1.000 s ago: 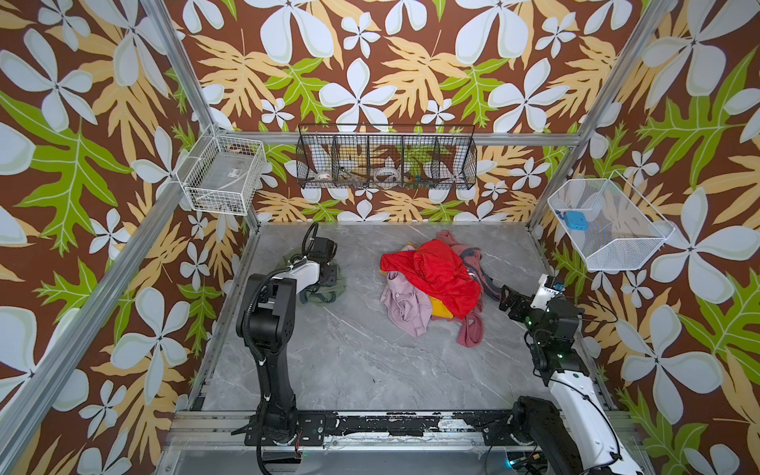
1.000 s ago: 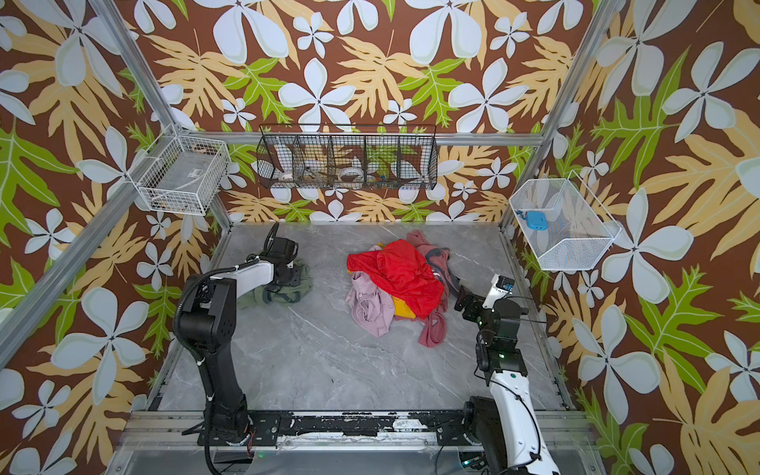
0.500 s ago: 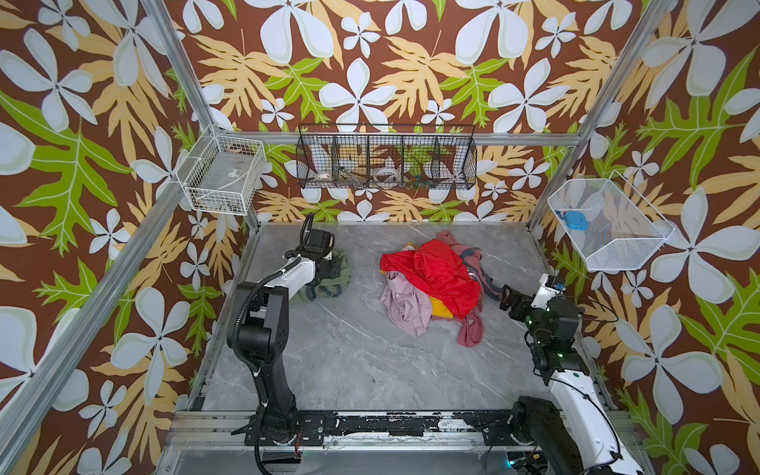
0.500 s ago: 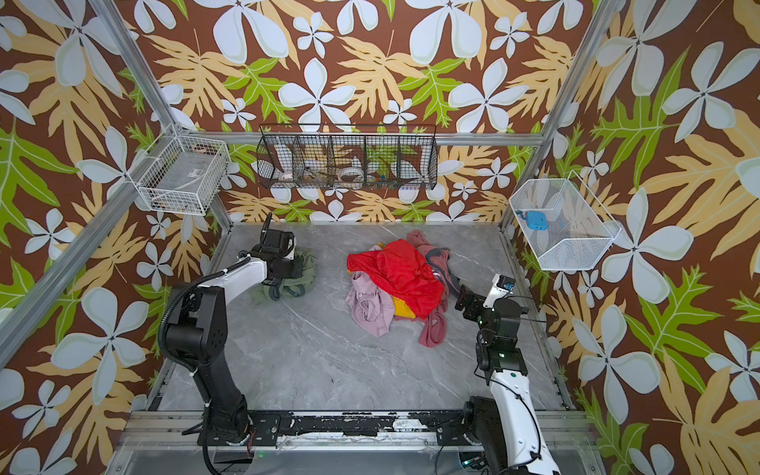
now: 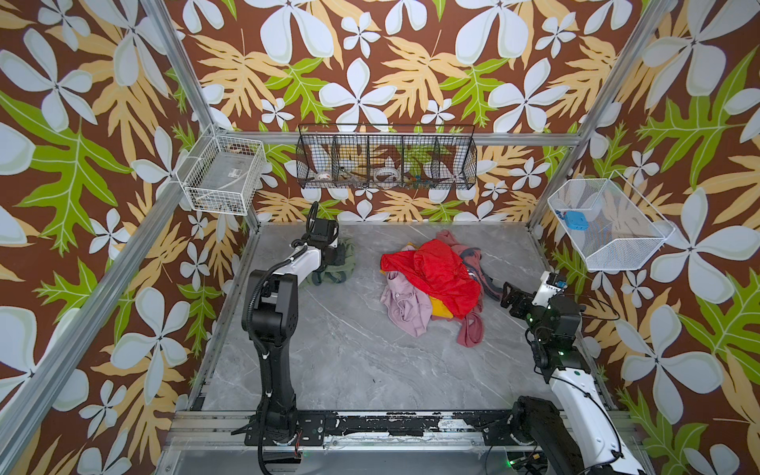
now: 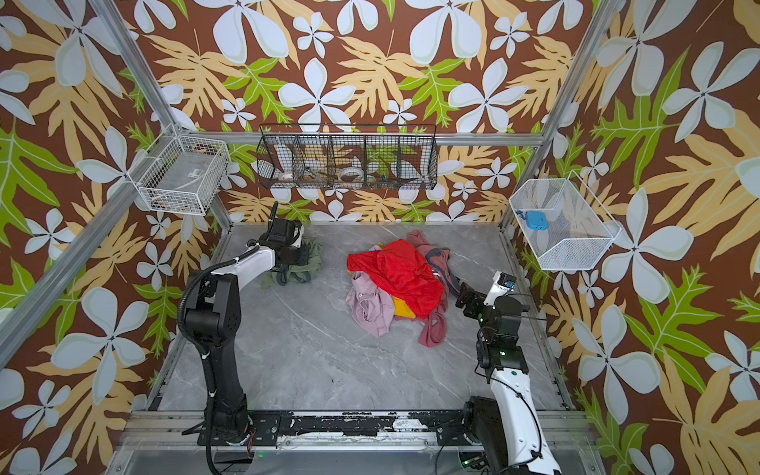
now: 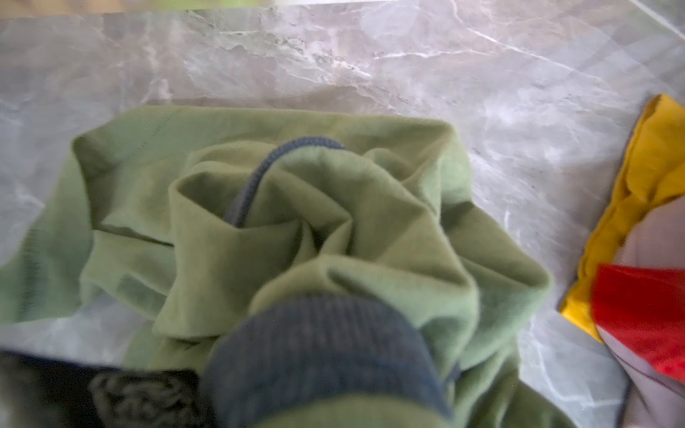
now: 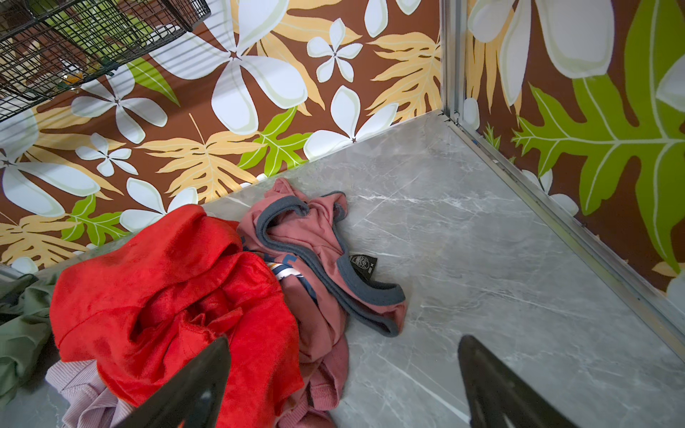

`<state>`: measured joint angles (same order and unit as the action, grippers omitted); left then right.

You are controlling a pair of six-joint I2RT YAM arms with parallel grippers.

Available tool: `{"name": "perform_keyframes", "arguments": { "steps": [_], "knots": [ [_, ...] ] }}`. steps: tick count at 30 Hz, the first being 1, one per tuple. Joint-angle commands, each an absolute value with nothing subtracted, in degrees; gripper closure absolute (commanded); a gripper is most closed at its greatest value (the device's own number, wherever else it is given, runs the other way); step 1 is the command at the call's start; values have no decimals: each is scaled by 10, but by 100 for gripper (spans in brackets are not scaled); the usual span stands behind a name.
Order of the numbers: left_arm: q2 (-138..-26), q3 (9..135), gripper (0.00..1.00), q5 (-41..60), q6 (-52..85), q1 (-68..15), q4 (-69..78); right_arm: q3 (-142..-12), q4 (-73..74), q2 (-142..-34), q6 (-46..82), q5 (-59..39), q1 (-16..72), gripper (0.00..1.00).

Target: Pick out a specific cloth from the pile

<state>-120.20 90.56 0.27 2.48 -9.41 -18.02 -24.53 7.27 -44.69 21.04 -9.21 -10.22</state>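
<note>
At rt: basket [image 5: 626, 243] w/ blue item [image 5: 573, 221].

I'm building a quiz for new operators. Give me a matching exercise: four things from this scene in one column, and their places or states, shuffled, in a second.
Things:
1. sage-green cloth
2. red cloth
3. right pincer
4. blue object

Places or states:
A. in the white mesh basket on the wall
B. open, beside the pile, holding nothing
C. apart from the pile, gripped by the left pincer
D. draped over the top of the pile

Pairs: 1-C, 2-D, 3-B, 4-A.
</note>
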Motion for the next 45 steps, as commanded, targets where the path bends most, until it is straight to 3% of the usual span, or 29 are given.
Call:
{"name": "perform_keyframes", "arguments": {
  "steps": [1,10,13,18,20,24,30,45],
  "knots": [
    [-1228,933,100,5,6,-94,-197,-246,72,-448,213,-91,-102,5],
    [-1299,996,100,-3,13,-94,-260,-225,92,-475,194,-81,-102,5],
    [-1302,997,85,-11,16,-94,-267,-223,102,-487,187,-77,-102,5],
    [-1282,978,50,-24,22,-94,-261,-221,123,-510,180,-76,-102,5],
    [-1273,973,44,-28,24,-94,-257,-223,130,-520,177,-75,-102,5],
    [-1234,944,22,-39,35,-94,-231,-229,140,-533,166,-71,-102,4],
    [-1172,896,0,-43,52,-97,-184,-233,156,-540,147,-65,-102,3],
    [-1003,709,0,-101,128,-116,-40,-154,299,-528,110,-60,-102,2]
  ]
}}
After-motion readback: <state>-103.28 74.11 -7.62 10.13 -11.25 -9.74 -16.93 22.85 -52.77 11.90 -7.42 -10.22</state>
